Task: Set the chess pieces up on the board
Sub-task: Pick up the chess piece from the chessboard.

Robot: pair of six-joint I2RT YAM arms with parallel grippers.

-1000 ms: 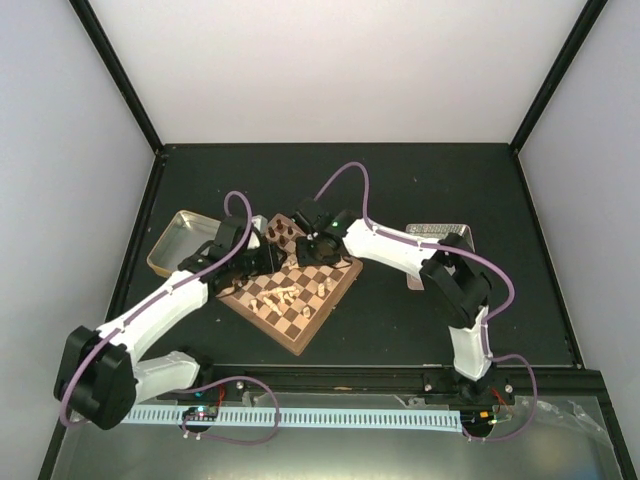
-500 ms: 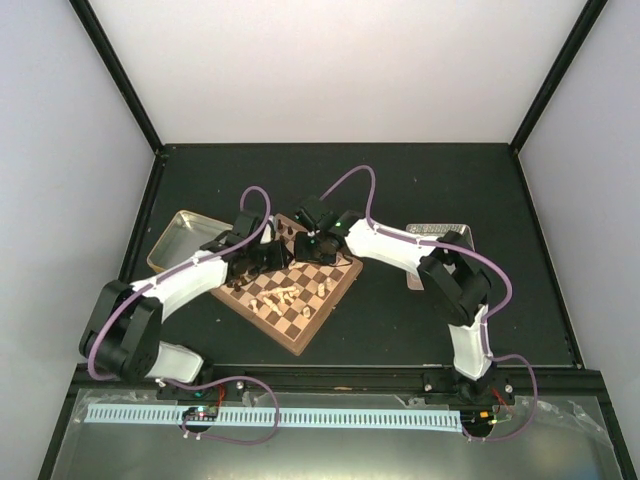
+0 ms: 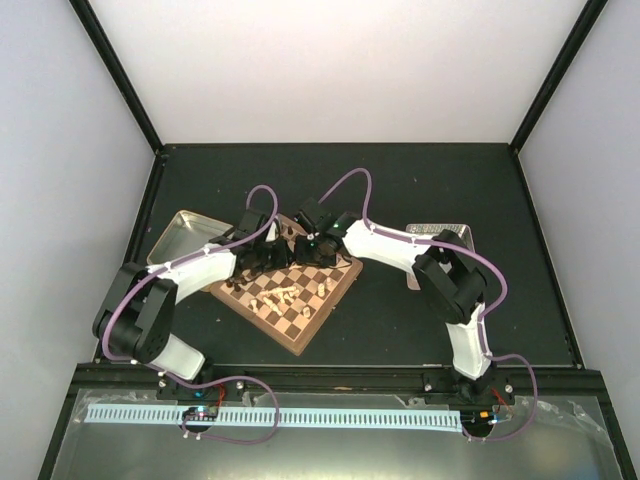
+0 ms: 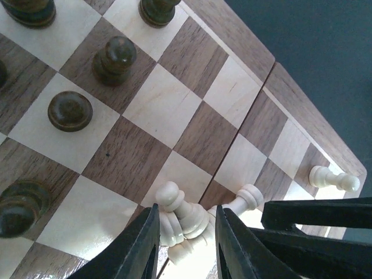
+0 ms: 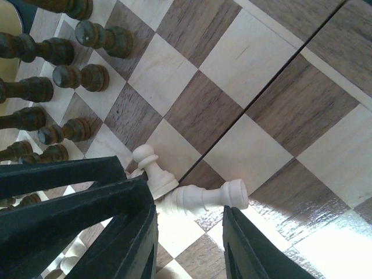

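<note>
Here, on the chessboard point(image 3: 305, 325), the left gripper point(image 4: 187, 214) straddles huddled pale pieces point(image 4: 174, 203) with narrow jaws, grip uncertain, while the right gripper point(image 5: 189, 216), jaws apart and empty, hangs over a toppled pale pawn point(image 5: 200, 199) lying finger-to-finger across its gap.

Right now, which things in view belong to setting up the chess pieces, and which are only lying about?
Belong to the job:
- board
- pale chess pieces, several tumbled on the board
- dark chess pieces, standing on their squares

Just lying about:
- gold-tan tray, left of the board
- rectangular tray, right of the board
</note>
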